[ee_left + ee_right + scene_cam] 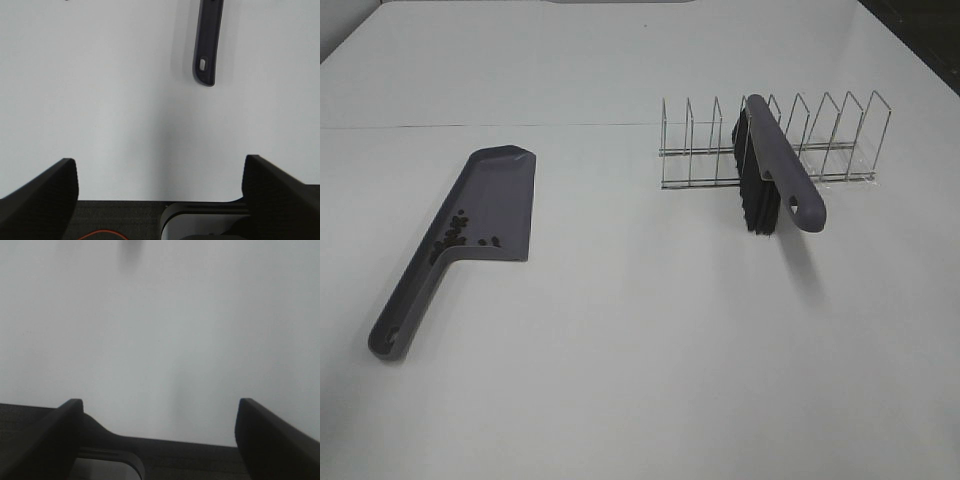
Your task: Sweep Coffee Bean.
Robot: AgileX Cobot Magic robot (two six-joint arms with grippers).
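Several tiny dark coffee beans (456,238) lie inside the grey dustpan (490,205), along its left rim and near the base of its handle, on the white table. The grey brush (775,165) with black bristles rests in the wire rack (820,140), handle sticking out toward the front. Neither gripper shows in the exterior high view. My left gripper (160,192) is open and empty over the table's near edge, with the dustpan's handle tip (206,60) ahead of it. My right gripper (159,427) is open and empty over bare table.
The white table (650,350) has a seam line running across at the back. The wire rack has several empty slots on both sides of the brush. A red cable (100,234) and dark floor lie below the table's edge in the left wrist view.
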